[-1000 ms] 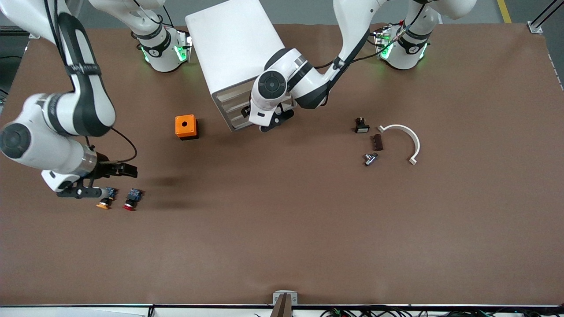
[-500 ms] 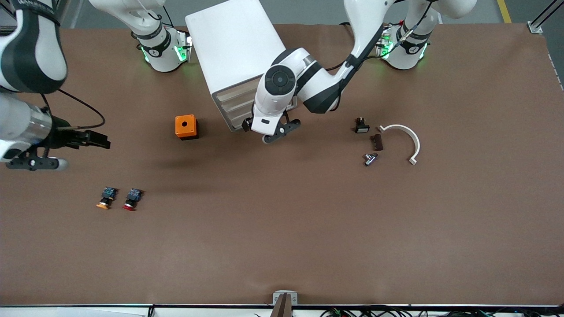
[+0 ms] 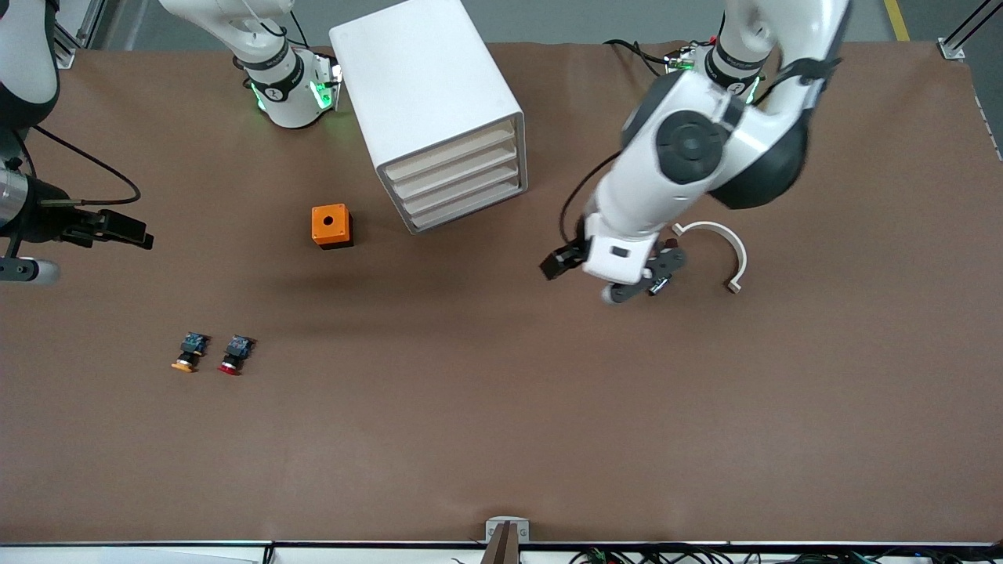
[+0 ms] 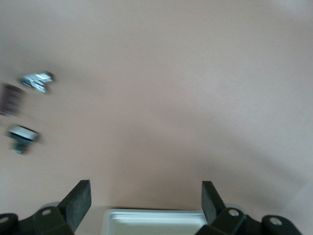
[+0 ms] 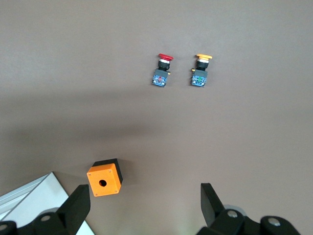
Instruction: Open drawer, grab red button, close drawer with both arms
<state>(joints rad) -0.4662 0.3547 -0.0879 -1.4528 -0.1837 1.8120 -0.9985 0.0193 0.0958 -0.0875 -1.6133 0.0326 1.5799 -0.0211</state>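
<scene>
The white cabinet (image 3: 427, 94) stands near the robots' bases; its drawer (image 3: 462, 192) and the three alike all look shut. The red-capped button (image 3: 229, 354) lies on the table beside the orange-capped one (image 3: 186, 352), nearer to the front camera than the orange cube (image 3: 331, 225). My right gripper (image 3: 141, 235) is open and empty, up over the table's edge at the right arm's end. Its wrist view shows the red button (image 5: 162, 69) apart from the open gripper (image 5: 145, 198). My left gripper (image 3: 558, 265) is open and empty over bare table; its wrist view shows it open (image 4: 146, 196).
A white curved piece (image 3: 725, 243) and a silver fitting (image 3: 660, 283) lie by the left arm's hand. The left wrist view shows the silver fitting (image 4: 36, 81), a dark block (image 4: 11, 99) and a black-and-white part (image 4: 22, 134). The orange cube (image 5: 103, 177) and orange-capped button (image 5: 200, 69) show in the right wrist view.
My left gripper has left the cabinet's front and swung toward the left arm's end. My right gripper has risen from beside the buttons and moved out toward the table's edge.
</scene>
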